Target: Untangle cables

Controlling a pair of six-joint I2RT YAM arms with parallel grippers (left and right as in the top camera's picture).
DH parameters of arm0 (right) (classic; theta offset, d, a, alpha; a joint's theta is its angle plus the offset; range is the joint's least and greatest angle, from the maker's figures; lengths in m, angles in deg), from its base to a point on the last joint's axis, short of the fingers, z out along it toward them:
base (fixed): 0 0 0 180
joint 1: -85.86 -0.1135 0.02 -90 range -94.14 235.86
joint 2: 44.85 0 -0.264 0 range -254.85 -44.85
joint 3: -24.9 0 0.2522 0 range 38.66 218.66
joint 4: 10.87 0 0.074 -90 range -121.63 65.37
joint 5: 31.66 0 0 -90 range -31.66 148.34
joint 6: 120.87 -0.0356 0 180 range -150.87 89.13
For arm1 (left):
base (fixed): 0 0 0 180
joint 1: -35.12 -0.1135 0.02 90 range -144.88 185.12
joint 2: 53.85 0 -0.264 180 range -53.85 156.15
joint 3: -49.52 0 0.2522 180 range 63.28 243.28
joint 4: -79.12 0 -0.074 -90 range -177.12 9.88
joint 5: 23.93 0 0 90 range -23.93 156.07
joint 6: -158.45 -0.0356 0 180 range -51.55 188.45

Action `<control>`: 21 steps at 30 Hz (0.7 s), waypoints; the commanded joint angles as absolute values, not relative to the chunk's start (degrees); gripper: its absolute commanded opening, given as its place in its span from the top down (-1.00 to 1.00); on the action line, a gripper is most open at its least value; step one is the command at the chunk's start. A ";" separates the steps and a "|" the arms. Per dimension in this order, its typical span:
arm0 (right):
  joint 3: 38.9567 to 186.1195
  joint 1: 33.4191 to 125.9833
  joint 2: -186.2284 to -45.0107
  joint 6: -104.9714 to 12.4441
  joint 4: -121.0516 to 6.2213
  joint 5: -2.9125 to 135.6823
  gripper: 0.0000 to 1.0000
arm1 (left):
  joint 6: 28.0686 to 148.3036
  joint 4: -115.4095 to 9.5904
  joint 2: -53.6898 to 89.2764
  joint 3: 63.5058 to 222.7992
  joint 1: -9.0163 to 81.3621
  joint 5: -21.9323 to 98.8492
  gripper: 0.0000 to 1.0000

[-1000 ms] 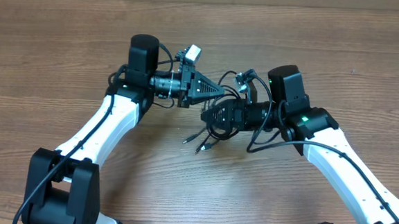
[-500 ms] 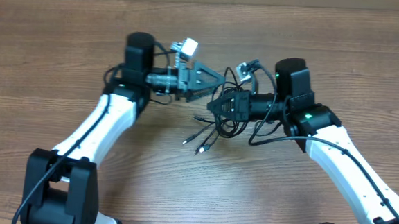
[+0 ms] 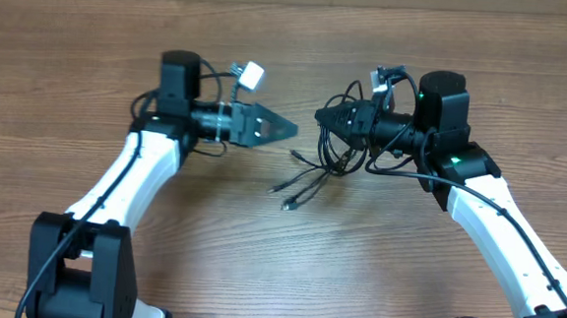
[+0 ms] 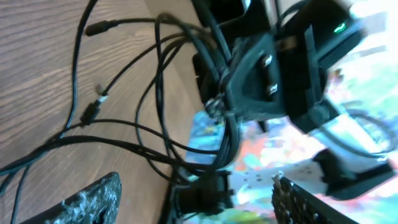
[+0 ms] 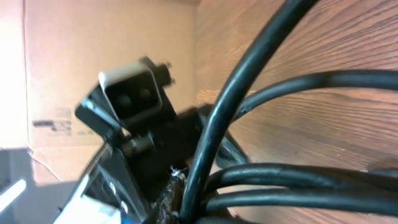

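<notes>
Toward the worktop's (image 3: 291, 41) far edge, the right hand (image 3: 328, 118) clamps the cables (image 3: 307, 183), limp and light. The left hand (image 3: 287, 130) gapes empty. A loose plug end (image 3: 285, 206) looks the likeliest hold.

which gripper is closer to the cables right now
Right. The right gripper is shut on the cables. The left gripper is open, pointing at the bundle across a gap.

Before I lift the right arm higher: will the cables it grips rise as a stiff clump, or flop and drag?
Probably floppy: the cables droop in slack loops from the right fingers, plug ends hanging above the table. Likely light, being thin. They may snag rather than slip free, since strands cross in the left wrist view.
</notes>
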State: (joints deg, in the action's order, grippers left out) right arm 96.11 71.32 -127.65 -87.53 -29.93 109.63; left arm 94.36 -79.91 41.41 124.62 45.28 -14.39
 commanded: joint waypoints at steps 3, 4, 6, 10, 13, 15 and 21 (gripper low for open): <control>97.77 71.67 -127.61 -93.12 -29.71 108.73 0.93 | 87.65 -82.84 40.21 124.40 51.37 -9.76 -0.59; 97.77 71.67 -127.59 -94.00 -29.71 108.73 0.93 | 87.67 -83.13 40.21 124.40 52.31 -8.77 -0.61; 97.77 71.63 -127.61 -94.79 -29.60 108.67 0.93 | 87.67 -83.13 40.21 124.40 54.00 -6.24 -0.65; 97.77 71.01 -127.61 -94.76 -29.65 108.12 0.93 | 87.72 -84.79 40.21 124.40 56.12 -4.86 -0.68; 97.77 69.81 -127.61 -94.76 -29.62 107.62 0.93 | 87.76 -86.80 40.21 124.40 56.27 -3.73 -0.66; 97.77 69.29 -127.61 -94.74 -29.62 106.79 0.93 | 87.74 -86.84 40.21 124.40 56.27 -1.80 -0.40; 97.77 69.22 -127.61 -90.55 -29.89 105.37 0.87 | 85.92 -84.04 40.21 124.40 55.61 2.66 0.92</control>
State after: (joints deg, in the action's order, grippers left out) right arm 96.11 69.53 -128.02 -93.72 -30.28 105.04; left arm 88.72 -85.73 40.75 124.60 56.42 -2.22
